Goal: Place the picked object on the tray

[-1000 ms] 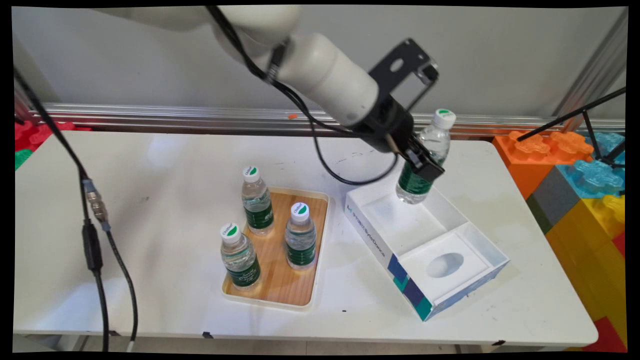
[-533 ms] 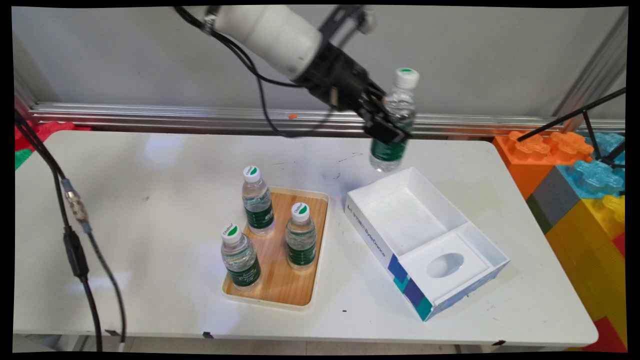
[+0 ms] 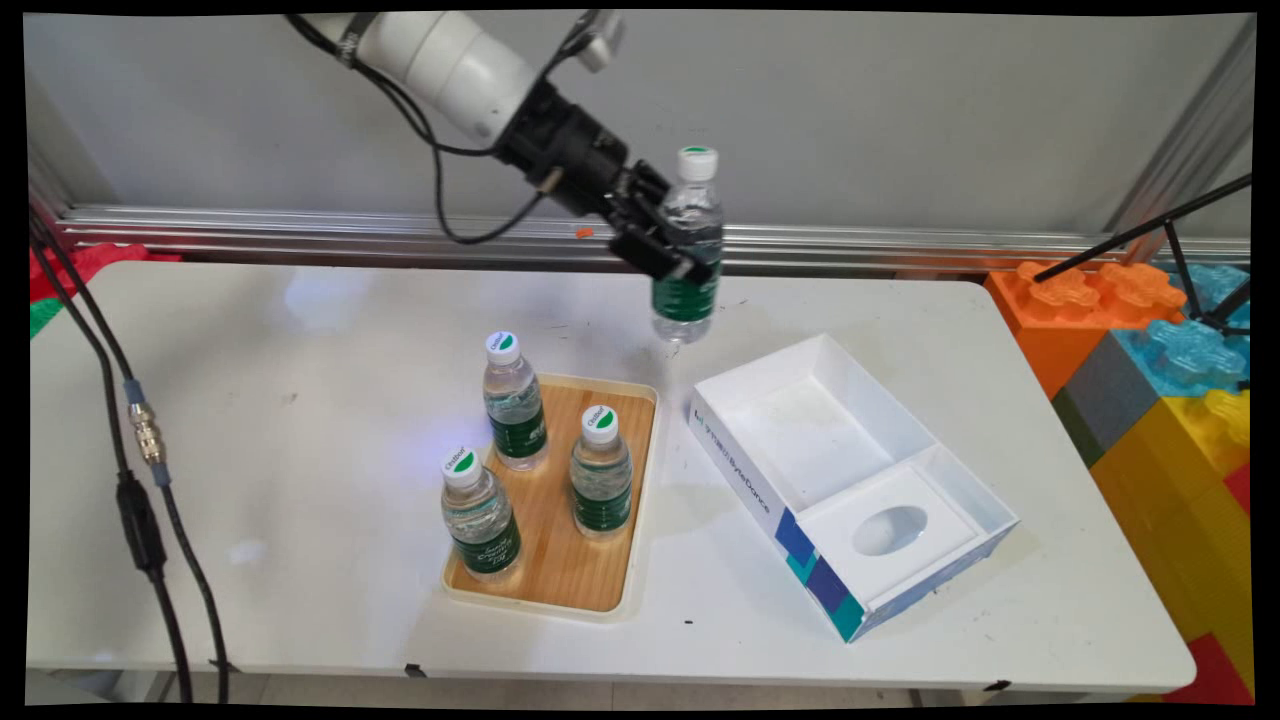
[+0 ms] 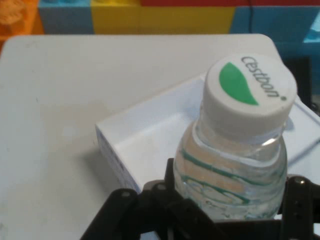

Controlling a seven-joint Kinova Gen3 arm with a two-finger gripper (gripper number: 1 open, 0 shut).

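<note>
The claw (image 3: 672,250) gripped a bottle (image 3: 688,250) mid-body, high at upper centre, off the counter (image 3: 300,400). A slack grip could drop it beside the box (image 3: 850,480).

a wooden tray (image 3: 628,500) with a cream rim sits on the white table (image 3: 300,400), holding three upright water bottles (image 3: 516,401). right of it lies an open white box (image 3: 850,480). coloured blocks (image 3: 1170,360), possibly plastic, stand beyond the table's right end.
</note>
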